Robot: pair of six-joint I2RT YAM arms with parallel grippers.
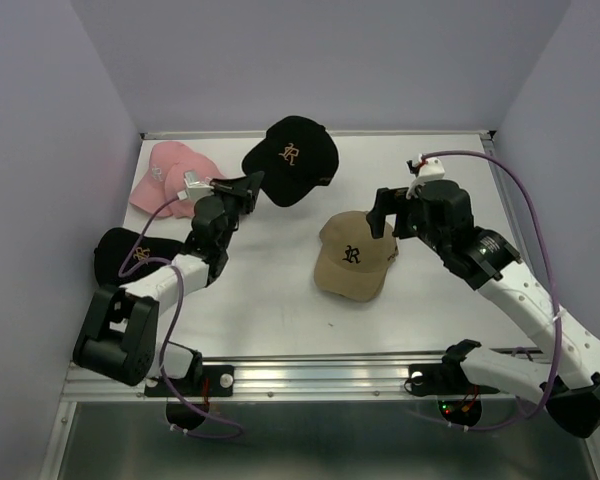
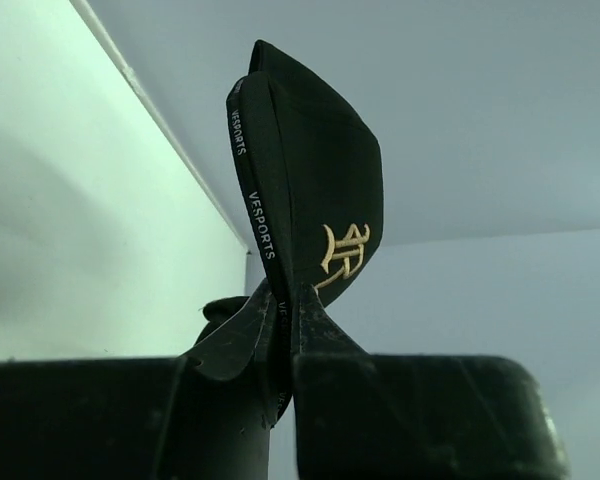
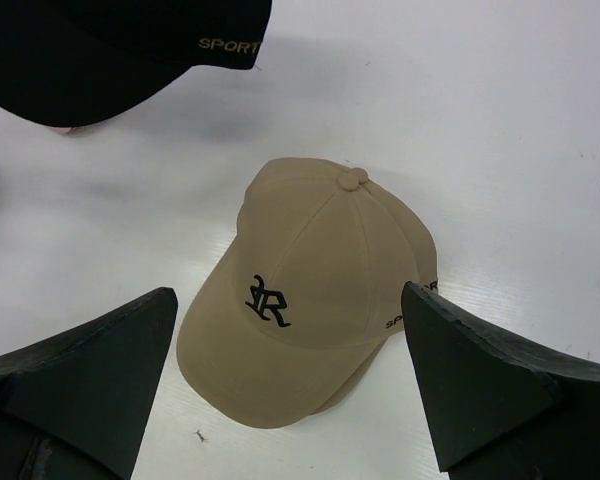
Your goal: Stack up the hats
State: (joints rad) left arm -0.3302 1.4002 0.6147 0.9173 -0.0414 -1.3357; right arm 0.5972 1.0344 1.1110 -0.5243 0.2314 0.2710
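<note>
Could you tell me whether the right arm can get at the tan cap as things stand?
Probably yes. The right claw is open and hangs just above the tan cap, with nothing between them. The black cap, shut in the left claw, hangs off to the side, clear of that path.

Your top view looks down from above and behind both arm bases, over the whole tabletop. Your left wrist view sits close, facing along its fingers at the black cap and the walls. Your right wrist view looks down, near the tan cap. The top view shares both caps.
</note>
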